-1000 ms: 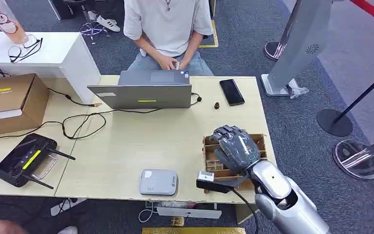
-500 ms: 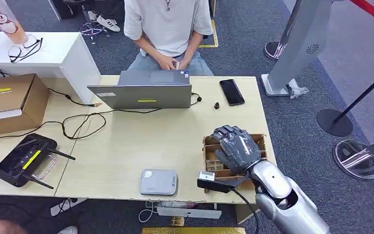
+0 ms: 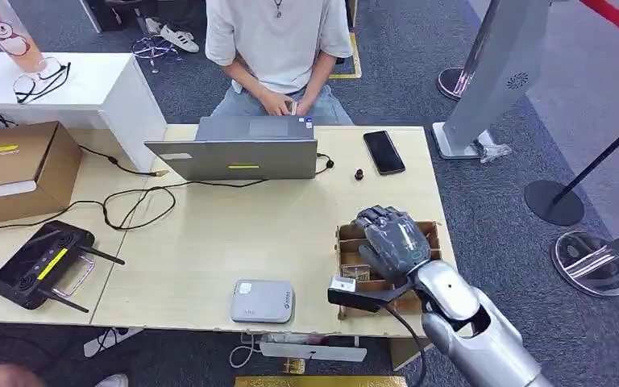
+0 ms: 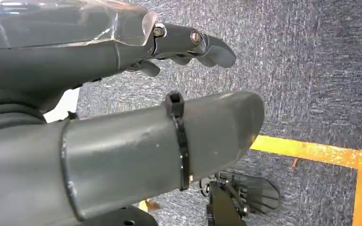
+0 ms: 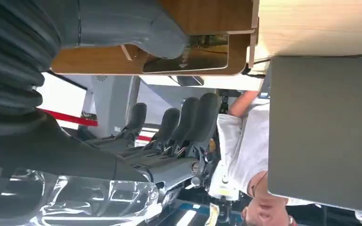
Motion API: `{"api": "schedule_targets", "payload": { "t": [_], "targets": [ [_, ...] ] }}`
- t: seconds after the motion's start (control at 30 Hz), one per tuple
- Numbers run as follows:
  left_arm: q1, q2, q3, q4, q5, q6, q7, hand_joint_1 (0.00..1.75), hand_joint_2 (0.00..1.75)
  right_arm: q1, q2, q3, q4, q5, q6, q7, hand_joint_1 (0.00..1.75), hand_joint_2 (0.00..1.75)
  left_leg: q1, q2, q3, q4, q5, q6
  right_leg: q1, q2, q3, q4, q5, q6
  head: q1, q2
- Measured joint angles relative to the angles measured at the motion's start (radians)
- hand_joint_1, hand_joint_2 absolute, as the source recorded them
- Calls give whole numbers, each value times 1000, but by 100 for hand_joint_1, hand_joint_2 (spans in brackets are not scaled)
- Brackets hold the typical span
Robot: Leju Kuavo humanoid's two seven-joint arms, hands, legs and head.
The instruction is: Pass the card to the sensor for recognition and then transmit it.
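From above, the robot's grey right hand point(image 3: 393, 244) hovers with spread fingers over a slotted brown wooden card box point(image 3: 346, 239) at the pale desk point(image 3: 234, 242) edge, holding nothing. A flat grey rounded sensor pad point(image 3: 263, 301) lies near. At the right wrist, a dark printed card point(image 5: 202, 52) stands upright in the box, long axis along its slot. I would lower slowly and pinch its edge. At the left wrist, the left hand point(image 4: 122, 94) hangs empty, fingers apart.

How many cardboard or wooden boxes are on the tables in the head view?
2. A closed cardboard box sits at the far left of the table. An open wooden card box sits near the right edge, under the right hand. Others may lie outside the frame.
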Motion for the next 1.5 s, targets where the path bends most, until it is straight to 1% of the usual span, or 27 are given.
{"api": "schedule_targets", "payload": {
  "t": [0.07, 0.1, 0.13, 0.2, 0.33, 0.57, 0.6, 0.63, 0.67, 0.7, 0.77, 0.87, 0.9, 0.93, 1.0, 1.1, 1.13, 1.33, 1.5],
  "targets": [
    [16, -5, 0, 0, 0, 7, -72, 0, 0, 6, 0, -7, 7, 7, -10, 13, 87, 175, 0, 0, 0, 0, 0, 0, 0, 0, 0, 0, 0, 0, 0, 0],
    [25, -8, 0, 0, 2, 12, -93, 0, 0, 12, 0, -12, 10, 7, -15, 13, 84, 175, 0, 0, 0, 0, 0, 0, 0, 0, 0, 0, 0, 0, 0, 0],
    [34, -10, 0, 0, 4, 15, -106, 0, 0, 16, 0, -18, 12, 7, -19, 13, 86, 175, 0, 0, 0, 0, 0, 0, 0, 0, 0, 0, 0, 0, 0, 0],
    [49, -13, 0, 0, 7, 15, -113, 0, 0, 18, 0, -22, 16, 8, -20, 15, 87, 175, 0, 0, 0, 0, 0, 0, 0, 0, 0, 0, 0, 0, 0, 0],
    [54, -16, 0, 2, 10, 16, -113, 0, 0, 18, 1, -24, 22, 10, -19, 15, 84, 175, 0, 0, 0, 0, 0, 0, 0, 0, 0, 0, 0, 0, 0, 0],
    [59, -17, 0, 2, 10, 16, -112, 0, 0, 18, 3, -28, 30, 11, -18, 15, 91, 175, 0, 0, 0, 0, 0, 0, 0, 0, 0, 0, 0, 0, 0, 0],
    [60, -17, 0, 2, 10, 16, -112, 0, 0, 18, 3, -28, 31, 11, -18, 15, 106, 175, 0, 0, 0, 0, 0, 0, 0, 0, 0, 0, 0, 0, 0, 0],
    [60, -18, 0, 2, 11, 16, -112, 0, 0, 18, 3, -29, 32, 11, -18, 15, 136, 175, 0, 0, 0, 0, 0, 0, 0, 0, 0, 0, 0, 0, 0, 0],
    [60, -18, 0, 2, 11, 16, -112, 0, 0, 18, 4, -29, 34, 11, -18, 15, 136, 175, 0, 0, 0, 0, 0, 0, 0, 0, 0, 0, 0, 0, 0, 0],
    [60, -18, 0, 2, 11, 16, -112, 0, 0, 18, 4, -29, 35, 11, -18, 15, 147, 175, 0, 0, 0, 0, 0, 0, 0, 0, 0, 0, 0, 0, 0, 0],
    [60, -18, 0, 2, 11, 16, -112, 0, 0, 18, 5, -29, 35, 13, -18, 12, 145, 175, 0, 0, 0, 0, 0, 0, 0, 0, 0, 0, 0, 0, 0, 0],
    [60, -19, 0, 2, 11, 19, -112, 0, 0, 17, 7, -29, 34, 22, -18, 8, 148, 175, 0, 0, 0, 0, 0, 0, 0, 0, 0, 0, 0, 0, 0, 0],
    [60, -19, 0, 2, 11, 19, -112, 0, 0, 17, 8, -29, 34, 25, -18, 6, 154, 175, 0, 0, 0, 0, 0, 0, 0, 0, 0, 0, 0, 0, 0, 0],
    [60, -19, 0, 2, 11, 19, -112, 0, 0, 17, 8, -29, 34, 26, -18, 3, 152, 175, 0, 0, 0, 0, 0, 0, 0, 0, 0, 0, 0, 0, 0, 0],
    [61, -19, 0, 2, 11, 19, -112, 0, 0, 17, 9, -28, 34, 26, -18, 0, 162, 175, 0, 0, 0, 0, 0, 0, 0, 0, 0, 0, 0, 0, 0, 0],
    [62, -19, 0, 2, 11, 19, -112, 0, 0, 17, 12, -28, 32, 26, -17, -3, 166, 175, 0, 0, 0, 0, 0, 0, 0, 0, 0, 0, 0, 0, 0, 0],
    [62, -19, 0, 2, 11, 19, -112, 0, 0, 17, 13, -28, 30, 26, -17, -3, 175, 175, 0, 0, 0, 0, 0, 0, 0, 0, 0, 0, 0, 0, 0, 0],
    [63, -19, 0, 2, 11, 18, -112, 0, 0, 17, 18, -27, 25, 26, -21, -10, 175, 175, 0, 0, 0, 0, 0, 0, 0, 0, 0, 0, 0, 0, 0, 0],
    [63, -19, 0, 2, 9, 17, -112, 0, 0, 16, 22, -29, 12, 6, -61, -34, 175, 175, 0, 0, 0, 0, 0, 0, 0, 0, 0, 0, 0, 0, 0, 0]
  ]
}}
